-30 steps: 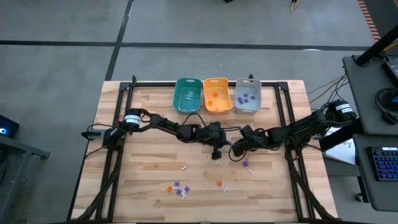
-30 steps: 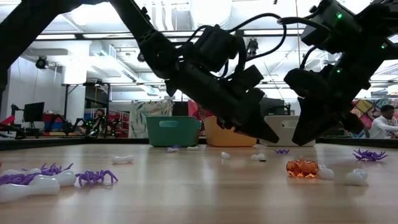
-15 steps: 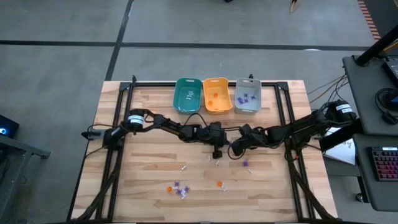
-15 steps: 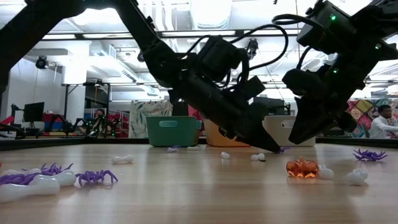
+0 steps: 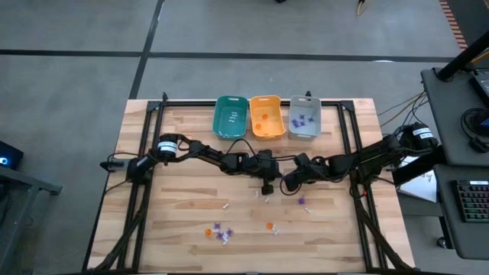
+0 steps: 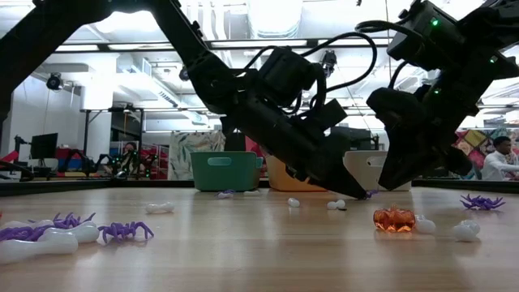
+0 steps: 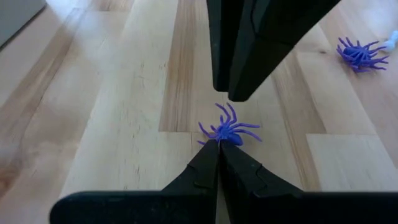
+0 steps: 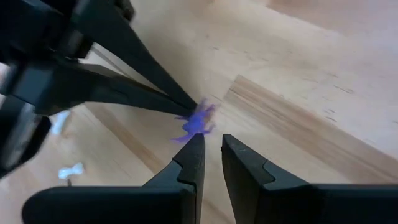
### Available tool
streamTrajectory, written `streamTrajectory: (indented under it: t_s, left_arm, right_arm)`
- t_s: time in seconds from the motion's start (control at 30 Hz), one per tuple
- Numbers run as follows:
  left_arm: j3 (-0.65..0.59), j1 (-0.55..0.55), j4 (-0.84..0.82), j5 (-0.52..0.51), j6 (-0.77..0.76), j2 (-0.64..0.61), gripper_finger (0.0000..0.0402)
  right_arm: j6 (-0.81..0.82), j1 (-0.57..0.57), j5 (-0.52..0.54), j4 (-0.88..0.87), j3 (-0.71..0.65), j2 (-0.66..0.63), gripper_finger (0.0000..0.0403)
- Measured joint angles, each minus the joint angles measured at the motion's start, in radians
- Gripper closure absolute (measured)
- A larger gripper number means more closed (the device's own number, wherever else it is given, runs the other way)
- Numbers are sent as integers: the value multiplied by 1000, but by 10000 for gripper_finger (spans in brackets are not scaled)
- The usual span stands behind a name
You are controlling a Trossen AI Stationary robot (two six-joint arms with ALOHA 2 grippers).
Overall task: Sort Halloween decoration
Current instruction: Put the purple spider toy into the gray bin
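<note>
Surface [image 5: 176, 214]: pale wood planks, black frame. Teal bin [image 5: 230, 117], orange bin [image 5: 267, 116] and grey bin [image 5: 304, 116] at far edge. Purple spider [image 7: 228, 129] mid-surface, between left tool [image 7: 217, 146], fingers together, and right tool [image 8: 210, 144], fingers slightly apart, holding nothing. Room: grey floor, desk right.

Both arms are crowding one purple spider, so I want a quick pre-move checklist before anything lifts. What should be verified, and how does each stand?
1. Purple spider lies flat on the table: ok.
2. Left claw shut, tips at the spider: ok.
3. Right claw slightly open beside the spider, not gripping: ok.
4. Clearance between the two claws: not ok, nearly touching.
5. Spider actually pinched by the left claw: cannot tell.
6. Grey bin with purple pieces unobstructed: ok.
</note>
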Motion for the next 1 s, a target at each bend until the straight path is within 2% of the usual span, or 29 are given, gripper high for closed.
streamTrajectory:
  t_s: [0.2, 0.27, 0.47, 0.57, 0.7, 1.0]
  left_arm:
    - [1, 0, -1, 0, -4, 1, 401]
    - [1, 0, -1, 0, -5, 1, 402]
    - [1, 0, -2, 0, -5, 1, 402]
    - [1, 0, -2, -1, -5, 1, 402]
    - [1, 0, -2, -1, -5, 1, 402]
    - [0, 0, -3, -1, -4, 2, 402]
  right_arm:
    - [0, -6, 1, 38, 0, 0, 355]
    - [-45, -9, 2, 38, 0, 1, 356]
    - [-78, -19, 24, 37, 0, 1, 386]
    - [-23, -31, 15, 34, 0, 1, 389]
    - [-19, -37, -32, 33, 0, 1, 363]
    - [-14, -39, -28, 36, 0, 15, 282]
